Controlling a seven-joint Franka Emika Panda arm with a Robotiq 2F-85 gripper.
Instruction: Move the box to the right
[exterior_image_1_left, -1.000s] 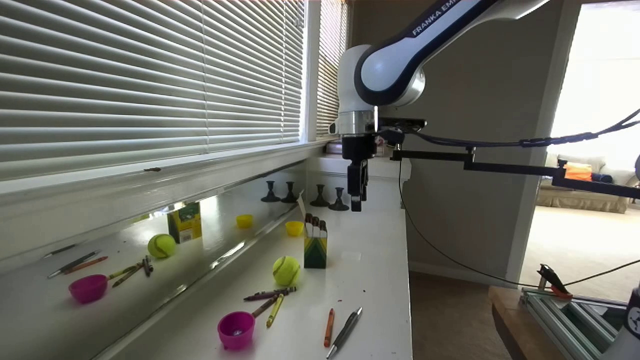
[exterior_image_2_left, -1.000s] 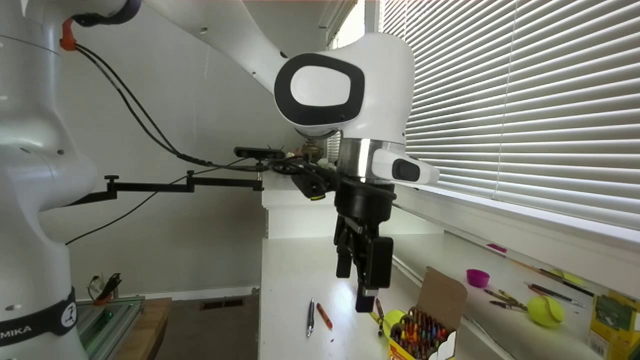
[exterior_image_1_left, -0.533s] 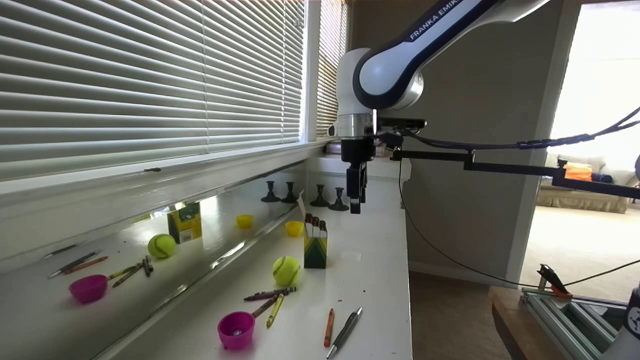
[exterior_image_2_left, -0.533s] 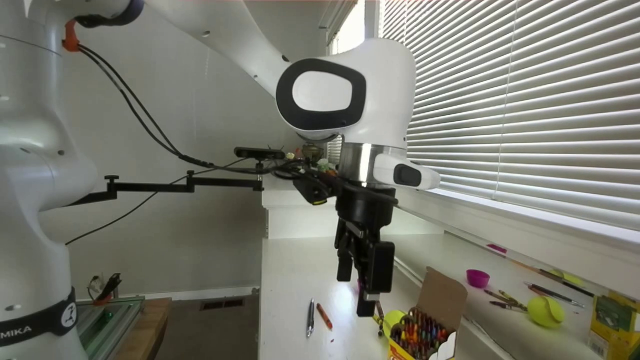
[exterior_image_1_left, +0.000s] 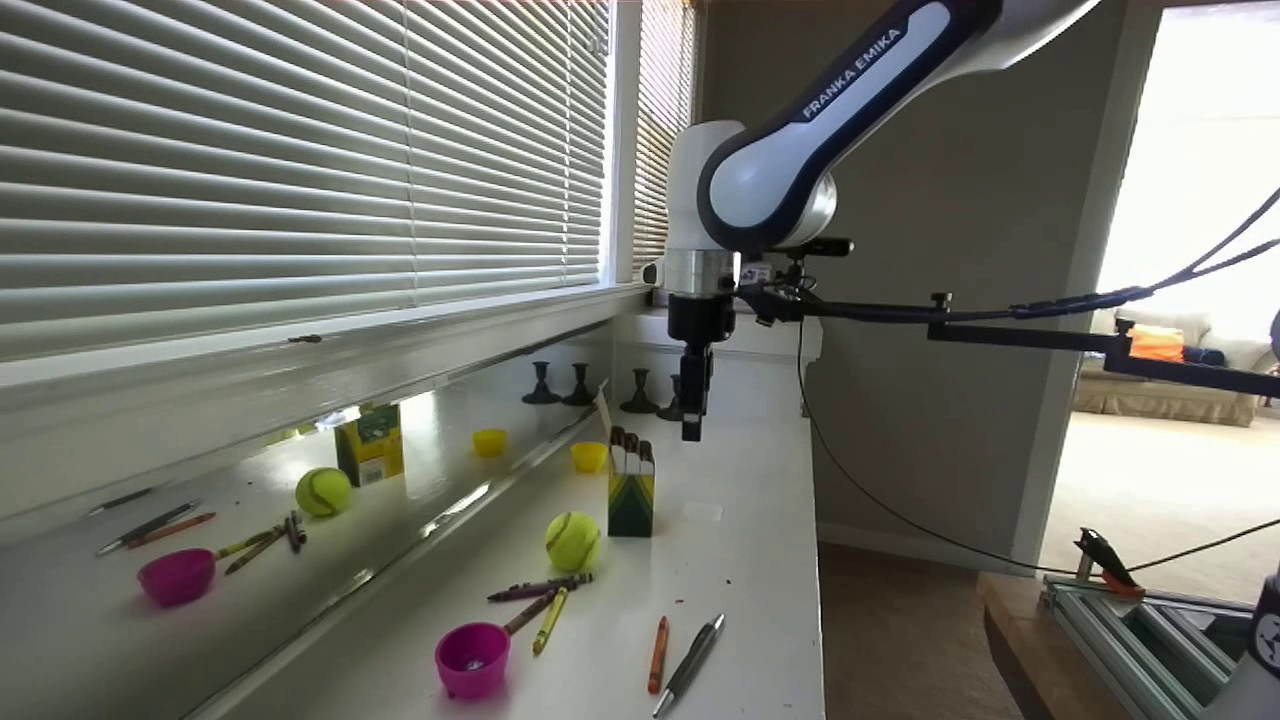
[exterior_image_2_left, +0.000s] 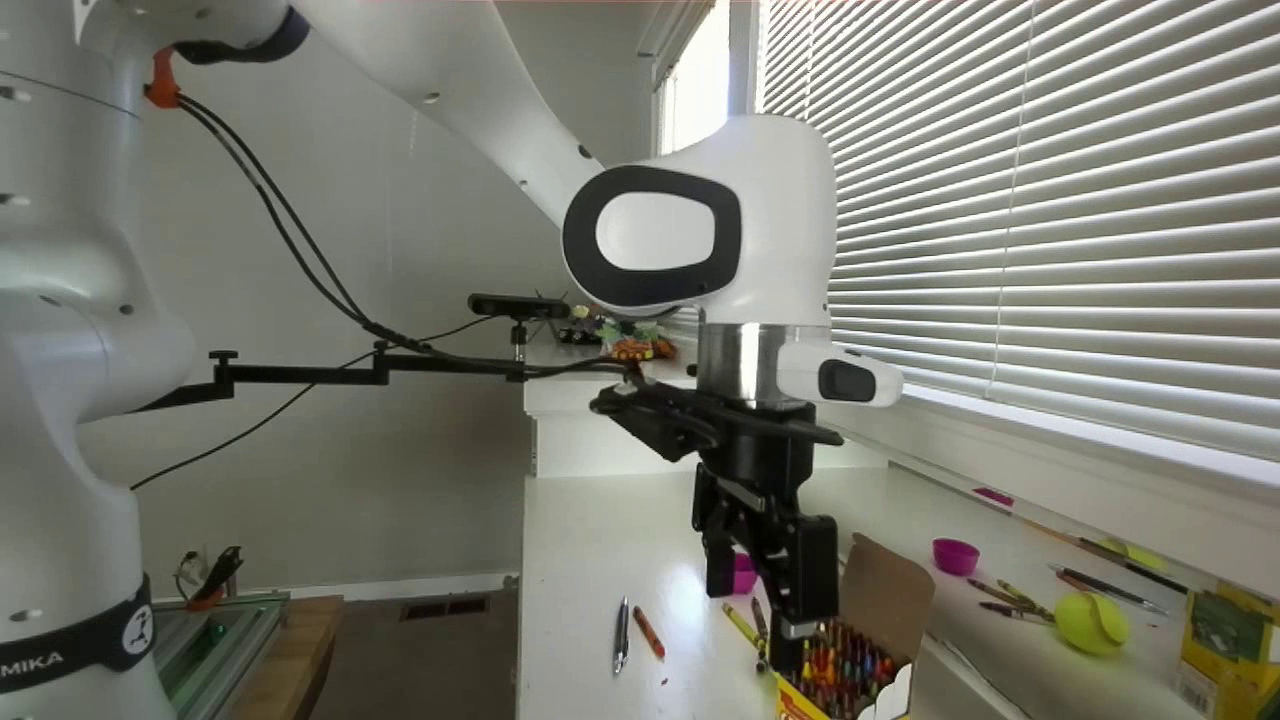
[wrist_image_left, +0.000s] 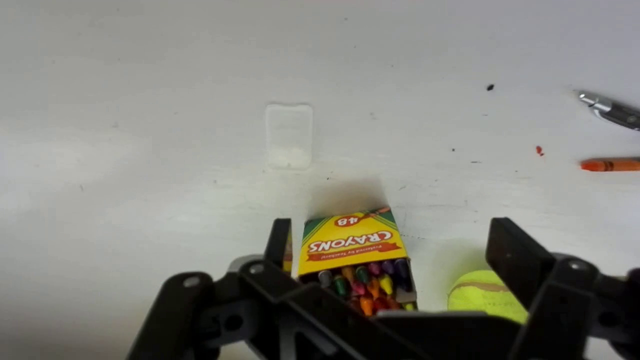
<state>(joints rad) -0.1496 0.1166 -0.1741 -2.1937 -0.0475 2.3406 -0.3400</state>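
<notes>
The box is an upright yellow and green crayon carton with its lid flap open and several crayons inside. It stands on the white shelf in both exterior views (exterior_image_1_left: 631, 505) (exterior_image_2_left: 893, 600) and in the wrist view (wrist_image_left: 352, 242). My gripper (wrist_image_left: 395, 245) is open and empty, its fingers pointing down. In the exterior views the gripper (exterior_image_1_left: 692, 430) (exterior_image_2_left: 757, 620) hangs above the shelf, higher than the box and apart from it. In the wrist view the box shows between the fingers, close to the left one. The gripper hides part of the carton there.
A green tennis ball (exterior_image_1_left: 573, 542) sits beside the box and shows near the right finger (wrist_image_left: 482, 295). A purple cup (exterior_image_1_left: 472, 660), loose crayons (exterior_image_1_left: 549, 620), a pen (exterior_image_1_left: 690, 665) and a yellow cup (exterior_image_1_left: 589, 457) lie around. A mirror-like back panel (exterior_image_1_left: 290, 560) reflects them.
The arm and gripper have come down and moved sideways toward the box. The fingers stay open. The box and other objects have not moved.
</notes>
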